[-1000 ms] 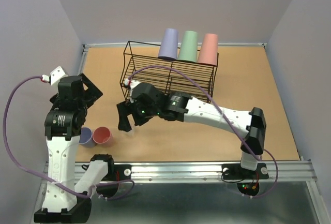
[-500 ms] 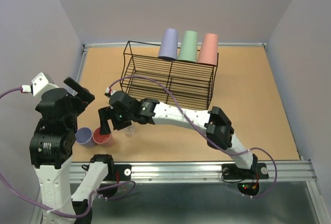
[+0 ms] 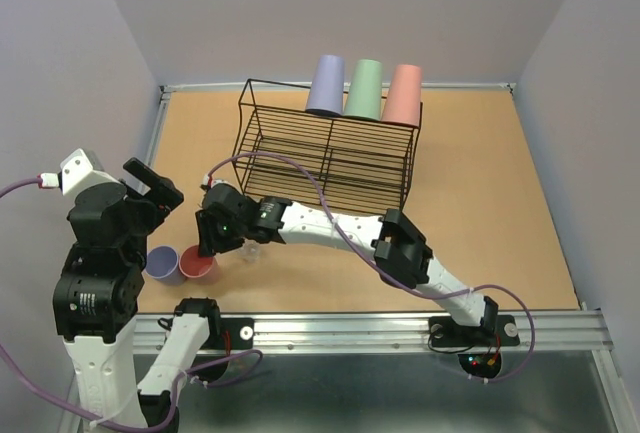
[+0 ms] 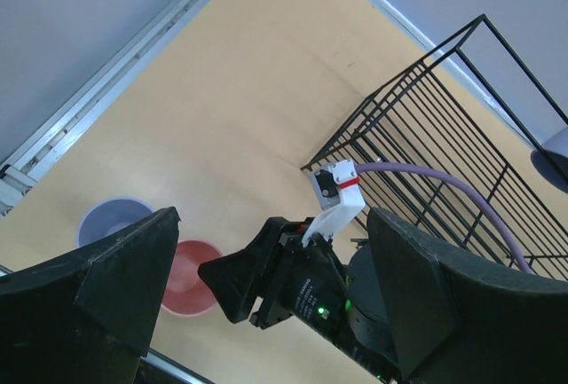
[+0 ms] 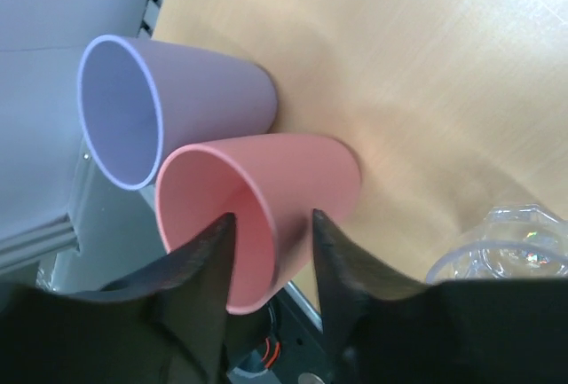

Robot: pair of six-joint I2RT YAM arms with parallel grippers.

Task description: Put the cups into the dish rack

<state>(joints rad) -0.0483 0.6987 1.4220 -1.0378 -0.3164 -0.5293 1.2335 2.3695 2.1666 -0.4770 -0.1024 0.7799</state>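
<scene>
Near the table's front left, a salmon-pink cup [image 3: 198,264] [image 5: 293,167] stands open end up beside a lavender cup [image 3: 163,264] [image 5: 200,91]. A small clear cup [image 3: 250,251] [image 5: 510,251] is just right of them. My right gripper [image 3: 207,243] [image 5: 271,220] straddles the pink cup's rim, one finger inside and one outside, with a gap still showing on each side of the wall. My left gripper [image 3: 155,181] [image 4: 271,224] hangs wide open above and behind these cups, holding nothing. Lavender [image 3: 325,85], green [image 3: 365,89] and pink [image 3: 404,95] cups sit upside down on the black wire dish rack [image 3: 330,153] [image 4: 426,136].
The rack fills the middle back of the tan table. A metal rail [image 3: 380,328] runs along the near edge, close in front of the two front cups. The right arm's purple cable [image 3: 300,168] arcs over the rack's front. Grey walls close in on the left, back and right.
My right arm has stretched left and down from beside the rack to the pink cup, its jaws narrowing around the rim. The left arm has drawn back to the left and risen.
</scene>
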